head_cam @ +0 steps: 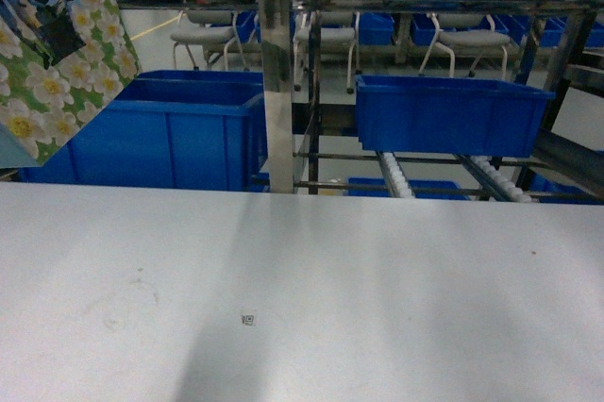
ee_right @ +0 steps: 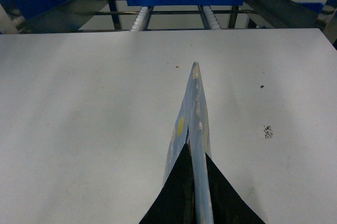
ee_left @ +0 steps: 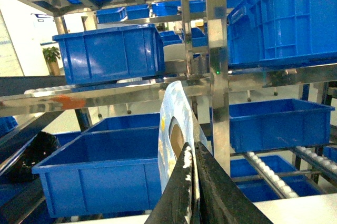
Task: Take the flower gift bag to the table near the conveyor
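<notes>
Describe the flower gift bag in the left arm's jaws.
Flower gift bag: paper, sky-blue and green print with white-and-yellow daisies and a dark figure; its handle hole shows in the left wrist view. It hangs tilted, off the table, before a blue bin. Left gripper jaws are shut on its edge. Right gripper pinches a similar pale-blue paper edge.
</notes>
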Available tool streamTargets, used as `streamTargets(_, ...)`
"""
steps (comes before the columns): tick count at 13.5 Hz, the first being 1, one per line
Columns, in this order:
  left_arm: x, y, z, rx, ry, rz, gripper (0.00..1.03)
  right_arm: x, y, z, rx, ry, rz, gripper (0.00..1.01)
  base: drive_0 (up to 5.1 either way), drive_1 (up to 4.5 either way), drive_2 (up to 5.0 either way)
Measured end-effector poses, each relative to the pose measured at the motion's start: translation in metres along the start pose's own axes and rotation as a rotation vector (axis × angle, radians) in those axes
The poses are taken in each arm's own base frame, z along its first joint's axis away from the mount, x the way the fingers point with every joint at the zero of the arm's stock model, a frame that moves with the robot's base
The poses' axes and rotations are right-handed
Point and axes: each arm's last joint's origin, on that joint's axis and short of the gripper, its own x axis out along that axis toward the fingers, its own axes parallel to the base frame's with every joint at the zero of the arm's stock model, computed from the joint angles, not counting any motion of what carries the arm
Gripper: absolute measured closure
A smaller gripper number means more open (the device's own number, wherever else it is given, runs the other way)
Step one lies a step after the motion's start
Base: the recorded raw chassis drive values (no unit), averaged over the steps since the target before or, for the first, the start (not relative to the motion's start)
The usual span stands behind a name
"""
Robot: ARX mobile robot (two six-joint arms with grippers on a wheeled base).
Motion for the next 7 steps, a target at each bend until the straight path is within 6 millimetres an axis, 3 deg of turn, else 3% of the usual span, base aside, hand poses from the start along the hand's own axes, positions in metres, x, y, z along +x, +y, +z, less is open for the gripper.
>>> streamTargets(3, 0.000, 0.000, 0.000, 0.000, 0.000, 0.000, 1.01, -0.001, 0.000, -0.003, 0.001, 0.013, 0.006, 0.99, 0.0, 0.00, 0.0)
streamTargets(7, 0.000, 0.000, 0.000, 0.000, 0.000, 0.000, 1.01, -0.007, -0.004, 0.016, 0.006, -0.107, 0.012, 0.52, 0.0, 0.00, 0.0)
